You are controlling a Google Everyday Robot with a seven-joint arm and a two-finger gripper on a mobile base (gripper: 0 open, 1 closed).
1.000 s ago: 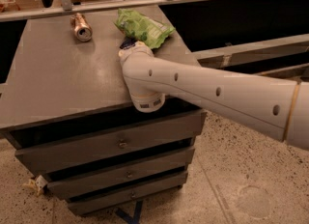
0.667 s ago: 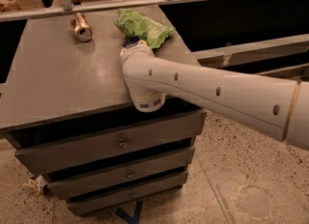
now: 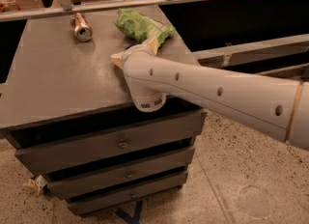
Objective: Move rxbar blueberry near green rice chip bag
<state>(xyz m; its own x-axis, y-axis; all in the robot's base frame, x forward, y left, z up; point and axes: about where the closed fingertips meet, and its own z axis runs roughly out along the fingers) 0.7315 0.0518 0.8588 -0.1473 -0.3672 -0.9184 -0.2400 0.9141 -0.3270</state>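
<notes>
the pincer (image 3: 119, 59) is mostly hidden behind the arm, just beside the green bag (image 3: 141, 25) near the table's (image 3: 58, 83) far right corner. it is wide open. the bar is unseen, likely hidden there. placing is judged in hand, and release beside the bag seems under way.

Cream tool (image 3: 117, 59) beside bright-green bag (image 3: 140, 25)

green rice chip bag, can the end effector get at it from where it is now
Probably yes: the end effector, mostly hidden behind the arm, sits right beside the green rice chip bag on the cabinet top, and the can lies off to the side.
</notes>
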